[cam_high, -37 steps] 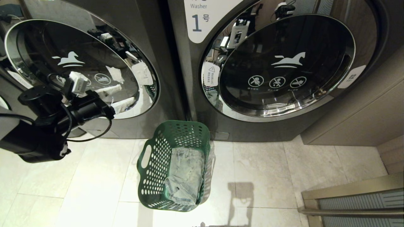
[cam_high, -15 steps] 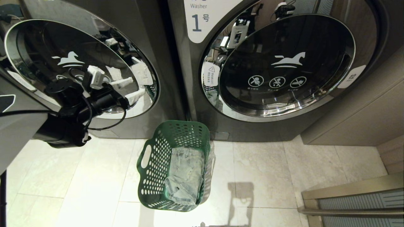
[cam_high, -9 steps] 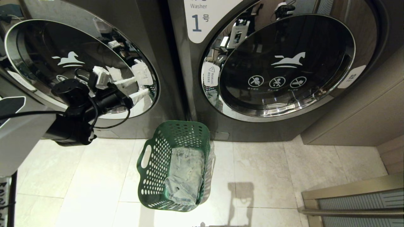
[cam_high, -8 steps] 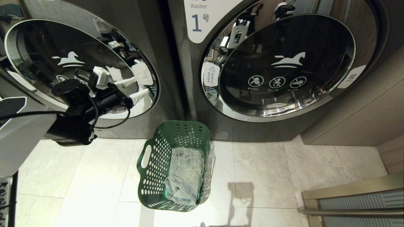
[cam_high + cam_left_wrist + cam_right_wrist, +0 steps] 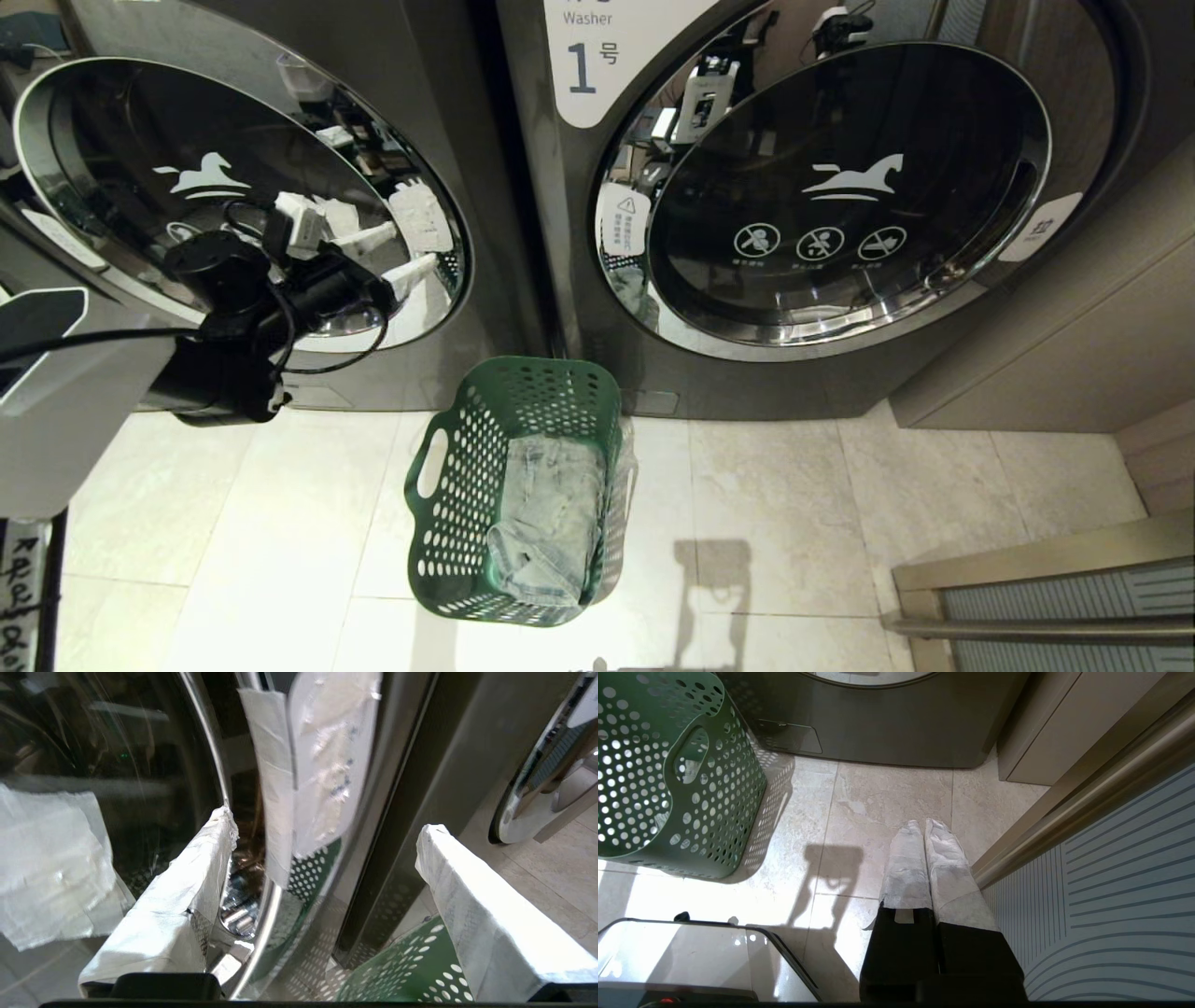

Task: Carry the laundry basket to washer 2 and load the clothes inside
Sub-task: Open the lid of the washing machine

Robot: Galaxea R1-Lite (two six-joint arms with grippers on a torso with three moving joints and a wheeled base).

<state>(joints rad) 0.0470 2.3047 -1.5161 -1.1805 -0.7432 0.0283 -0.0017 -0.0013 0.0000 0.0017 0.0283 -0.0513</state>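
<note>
Left gripper (image 5: pixel 397 254) raised at right edge of left washer's (image 5: pixel 392 93) round door (image 5: pixel 112 168), taped fingers (image 5: pixel 187 896) spread wide, holding nothing. Green laundry basket (image 5: pixel 467 485) on floor (image 5: pixel 794 504) between the two washers, denim clothes (image 5: pixel 551 513) inside. Right gripper (image 5: pixel 924 828) held well above floor, fingers pressed together, empty.

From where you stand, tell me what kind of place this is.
Probably a shared laundry room or laundromat: two grey front-loading washers side by side, one labelled "Washer 1", a green laundry basket holding denim on tiled floor.
</note>
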